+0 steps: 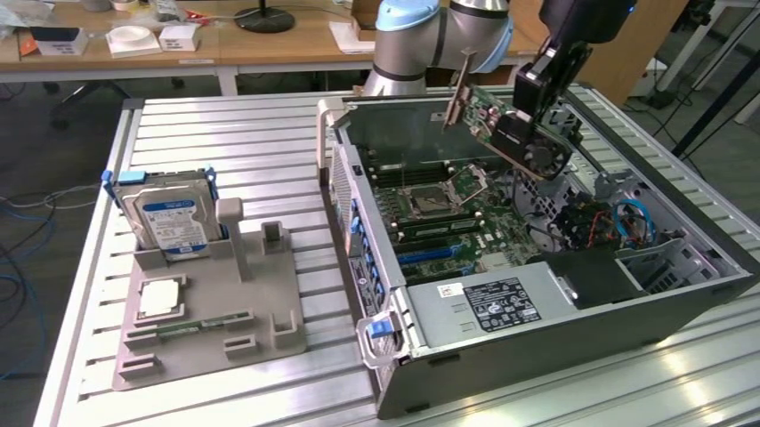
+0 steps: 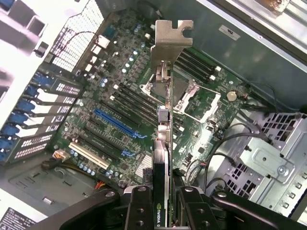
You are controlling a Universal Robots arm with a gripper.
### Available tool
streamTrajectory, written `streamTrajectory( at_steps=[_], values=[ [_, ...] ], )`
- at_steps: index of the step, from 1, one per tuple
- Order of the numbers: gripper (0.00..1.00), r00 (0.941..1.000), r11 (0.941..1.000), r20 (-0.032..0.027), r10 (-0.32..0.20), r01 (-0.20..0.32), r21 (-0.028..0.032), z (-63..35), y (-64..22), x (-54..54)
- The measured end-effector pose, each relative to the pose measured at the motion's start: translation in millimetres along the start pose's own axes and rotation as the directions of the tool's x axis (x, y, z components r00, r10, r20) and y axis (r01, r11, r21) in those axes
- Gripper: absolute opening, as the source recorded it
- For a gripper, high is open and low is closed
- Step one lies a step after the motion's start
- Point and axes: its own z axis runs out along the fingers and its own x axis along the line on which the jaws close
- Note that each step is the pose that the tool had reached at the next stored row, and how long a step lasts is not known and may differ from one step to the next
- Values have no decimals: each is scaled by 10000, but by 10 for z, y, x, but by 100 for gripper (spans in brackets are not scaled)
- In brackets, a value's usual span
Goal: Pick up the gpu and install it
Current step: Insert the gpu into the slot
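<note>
The gpu (image 1: pixel 489 117) was up in the air over the open computer case (image 1: pixel 665 307), tilted, with its metal bracket (image 2: pixel 171 40) at the end away from the gripper. The gripper (image 1: pixel 537 147) had it pinched from both flat sides. In the wrist view the two black fingers (image 2: pixel 139 211) were pressed against the card, which showed edge-on as a thin dark slab between them.

Nothing was touching the card's lower edge, with clear air between it and the motherboard (image 2: pixel 120 91). From the wrist view it hung roughly over the CPU socket (image 2: pixel 194 98) and the memory slots, with the long blue slot (image 2: pixel 117 122) off to one side of it.

Room-wise, the case lay on its side with the panel off, so the whole top was open. Tighter spots: the case's far wall rim close behind the bracket, and the drive cage (image 2: pixel 268 165) with its loose black cables beside the socket.

Well apart, on the exterior view's left, the slatted table (image 1: pixel 238 133) carried a gray holder (image 1: pixel 226 334) with a hard drive (image 1: pixel 173 221) standing upright in it.
</note>
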Motion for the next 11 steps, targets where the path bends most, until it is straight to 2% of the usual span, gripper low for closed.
streamTrajectory(
  at_steps=[11],
  values=[
    [26,9976,9976,-31,-697,697,-4,0,-7,-11]
  ],
)
